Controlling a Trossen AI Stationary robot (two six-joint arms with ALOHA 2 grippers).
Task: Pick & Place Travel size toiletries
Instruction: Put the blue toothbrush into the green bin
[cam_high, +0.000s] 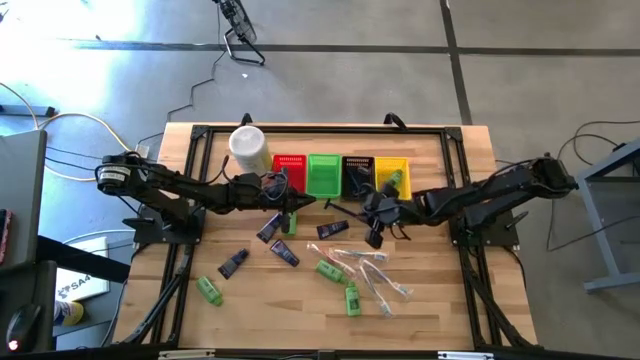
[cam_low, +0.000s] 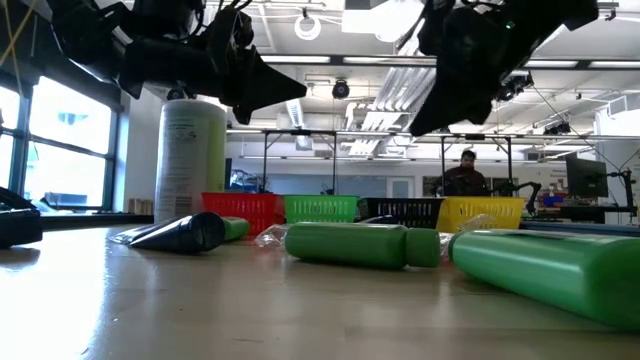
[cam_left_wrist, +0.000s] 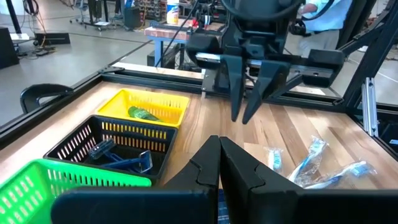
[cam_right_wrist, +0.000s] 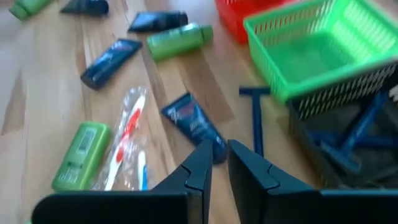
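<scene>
Little has been sorted: razors lie in the black basket (cam_left_wrist: 93, 146) and one green bottle (cam_left_wrist: 142, 114) in the yellow basket (cam_left_wrist: 163, 101). Most toiletries (cam_high: 335, 268) are scattered toward six o'clock of the baskets. The left gripper (cam_left_wrist: 219, 163) is closed and empty; the right gripper (cam_right_wrist: 214, 163) is nearly closed, nothing held.

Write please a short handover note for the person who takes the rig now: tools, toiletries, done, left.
Left tool: shut, empty, above the table just in front of the red and green baskets.
Right tool: nearly shut, nothing seen in it, over the table beside the black basket.
Done: blue razors in the black basket, one green bottle in the yellow basket.
Left: dark tubes, green bottles, wrapped toothbrushes and one razor lie on the table.
</scene>
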